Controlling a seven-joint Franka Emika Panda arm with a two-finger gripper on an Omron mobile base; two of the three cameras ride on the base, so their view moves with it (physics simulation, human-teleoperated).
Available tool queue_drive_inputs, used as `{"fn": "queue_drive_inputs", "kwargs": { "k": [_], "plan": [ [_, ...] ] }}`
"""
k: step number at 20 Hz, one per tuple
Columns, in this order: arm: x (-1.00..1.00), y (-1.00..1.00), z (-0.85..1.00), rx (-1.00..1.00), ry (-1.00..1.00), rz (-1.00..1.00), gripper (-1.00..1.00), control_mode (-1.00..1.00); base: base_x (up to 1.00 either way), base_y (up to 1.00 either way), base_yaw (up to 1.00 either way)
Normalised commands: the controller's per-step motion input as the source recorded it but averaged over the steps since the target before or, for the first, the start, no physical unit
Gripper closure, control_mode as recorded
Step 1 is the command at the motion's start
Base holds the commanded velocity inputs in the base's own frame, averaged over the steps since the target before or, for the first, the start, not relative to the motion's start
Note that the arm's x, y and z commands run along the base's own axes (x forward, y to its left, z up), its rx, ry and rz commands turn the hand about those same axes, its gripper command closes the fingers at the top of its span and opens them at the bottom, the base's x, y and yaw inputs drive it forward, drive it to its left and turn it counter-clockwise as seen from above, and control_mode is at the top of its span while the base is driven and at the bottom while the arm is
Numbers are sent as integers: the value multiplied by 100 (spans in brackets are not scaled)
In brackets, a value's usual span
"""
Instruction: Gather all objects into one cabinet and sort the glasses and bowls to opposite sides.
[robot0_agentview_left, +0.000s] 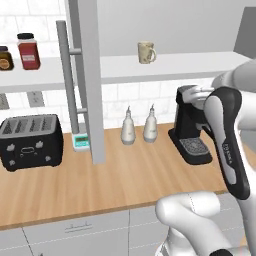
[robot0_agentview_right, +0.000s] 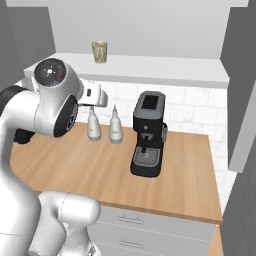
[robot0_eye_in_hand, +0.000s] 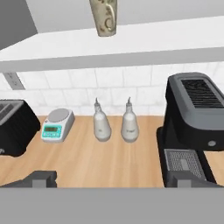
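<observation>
The cabinet's pale shelf runs above the worktop, and on it, well left of the coffee machine below, stands one beige speckled mug, upright with its handle toward the right in the left base view. Below it sit two white bottles, side by side. The end effector has its fingers spread wide and empty, pointed at the back wall beneath the shelf. The mug looks like glazed ceramic: stiff, light, somewhat slick and likely to chip if knocked, so pinching across its body or over the rim wall opposite the handle seems safest.
</observation>
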Motion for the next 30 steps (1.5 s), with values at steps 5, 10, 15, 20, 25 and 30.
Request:
{"fn": "queue_drive_inputs", "kwargs": {
  "k": [5,10,15,20,25,30],
  "plan": [
    [37,0,0,1,1,0,-100,-100,0,0,0],
    [96,1,8,2,0,5,-100,-100,0,0,0],
    [97,0,42,1,-1,18,-100,-100,0,0,0],
    [100,0,18,0,7,21,-100,-100,0,0,0],
    [80,0,0,0,18,2,-100,-100,0,0,0],
    [70,3,0,0,10,0,-100,-100,0,0,0]
  ]
}}
